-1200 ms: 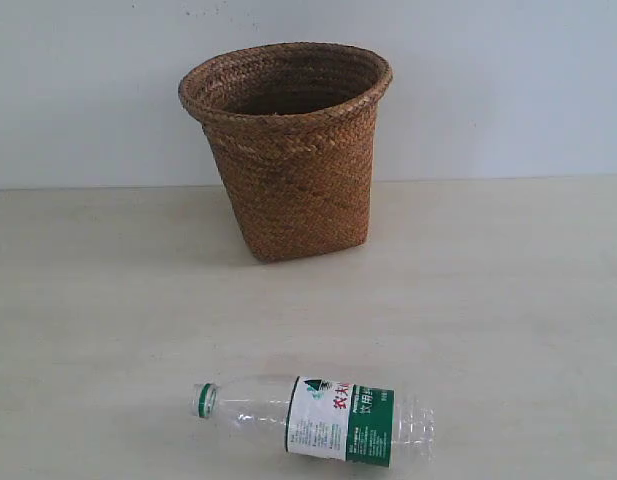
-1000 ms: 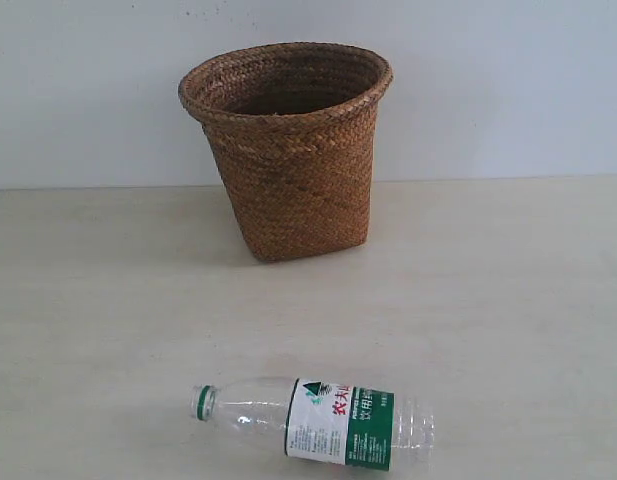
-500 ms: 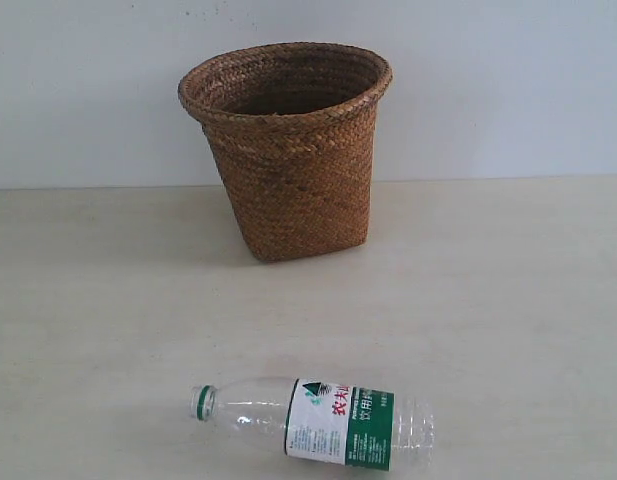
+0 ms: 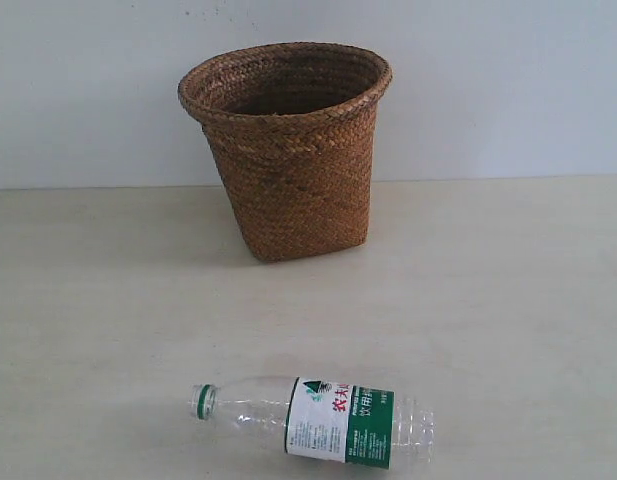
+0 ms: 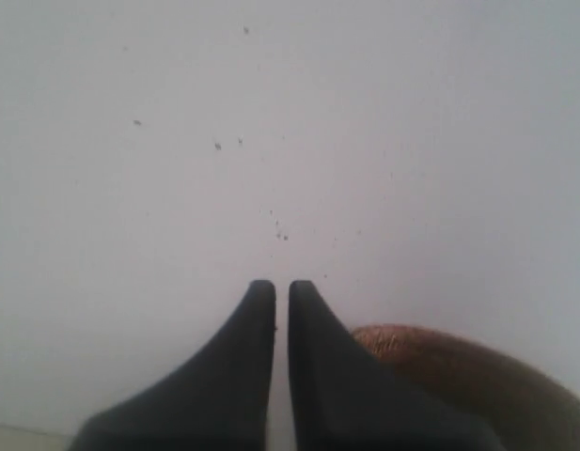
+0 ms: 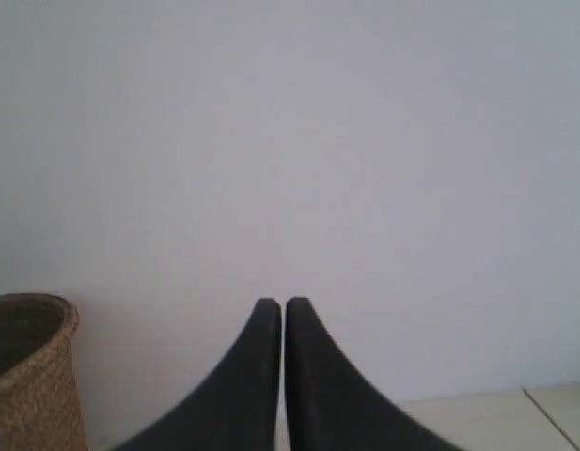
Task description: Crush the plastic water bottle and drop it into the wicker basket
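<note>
The plastic water bottle (image 4: 313, 425) has merely settled slightly, lying uncrushed on the surface (image 4: 508, 300) well apart from the wicker basket (image 4: 288, 150); left end effector (image 5: 274, 287) and right end effector (image 6: 282, 303) are both closed and empty, so crushing has not begun.

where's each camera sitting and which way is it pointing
Exterior view: off the arms, above the pale table, facing the white wall; shows the brown woven wicker basket and clear plastic water bottle lying down; no robot parts.
Left wrist view: behind the left gripper, facing the wall; jaws shut.
Right wrist view: behind the right gripper, facing the wall; jaws shut.
Shared: all three show the basket; only exterior shows the bottle.
</note>
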